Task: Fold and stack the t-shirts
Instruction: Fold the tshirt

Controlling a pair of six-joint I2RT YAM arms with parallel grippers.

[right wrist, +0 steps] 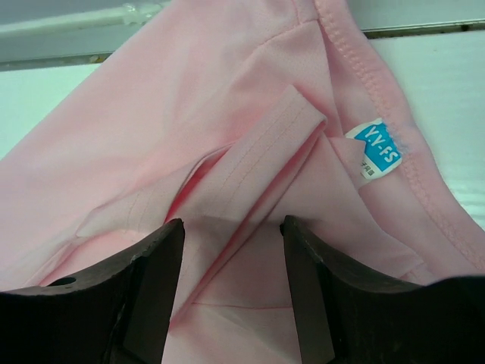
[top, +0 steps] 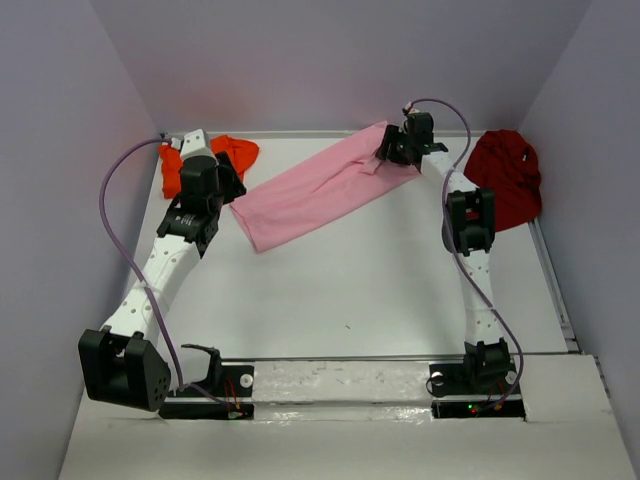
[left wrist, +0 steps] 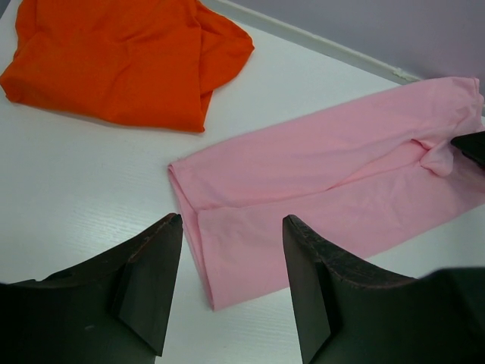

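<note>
Item: pink t-shirt (top: 325,190), folded lengthwise into a long band, lying slantwise on the table (top: 380,290) at 12 o'clock, one end toward 10, the other toward 1. Orange t-shirt (top: 205,160), crumpled, at 10 o'clock, just beside the band's left end. Dark red t-shirt (top: 508,175), bunched, at 2 o'clock, well apart from the band, near the right arm. Left gripper (left wrist: 231,227): jaws wide, empty, poised over the band's left end. Right gripper (right wrist: 231,227): jaws wide, holding nothing, straddling a sleeve (right wrist: 258,152) doubled over near the collar; contact with the cloth cannot be told. Hazards, as judged: the right jaws may close on the sleeve alone, so the body layers lag and the band opens; the left may pinch only the upper layer at its end, for the same result; uneven lifting would skew the next fold. Views compared: only the right wrist shows the blue label (right wrist: 375,152) and neckline seam (right wrist: 364,68); only the left wrist shows the band's doubled edge at its left end; only the top view shows the dark red shirt.
</note>
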